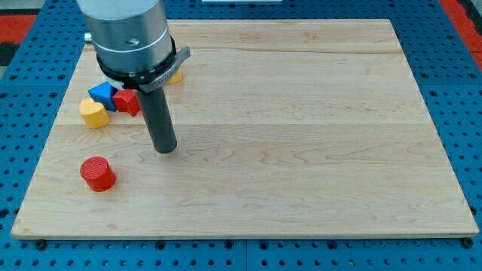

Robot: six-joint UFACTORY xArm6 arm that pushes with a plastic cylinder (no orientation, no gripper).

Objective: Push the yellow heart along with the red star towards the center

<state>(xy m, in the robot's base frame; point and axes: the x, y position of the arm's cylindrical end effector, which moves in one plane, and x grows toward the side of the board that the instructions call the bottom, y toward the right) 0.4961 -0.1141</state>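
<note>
The yellow heart (93, 113) lies near the board's left edge. The red star (127, 101) sits just to its right, with a blue block (102, 94) between and above them, all three close together. My tip (165, 148) rests on the board to the right of and below the red star, a short gap away from it. The arm's grey body hides the area above the star.
A red cylinder (97, 173) stands at the lower left of the wooden board (301, 150). A yellow block (175, 75) peeks out from behind the arm's body at the upper left. Blue pegboard surrounds the board.
</note>
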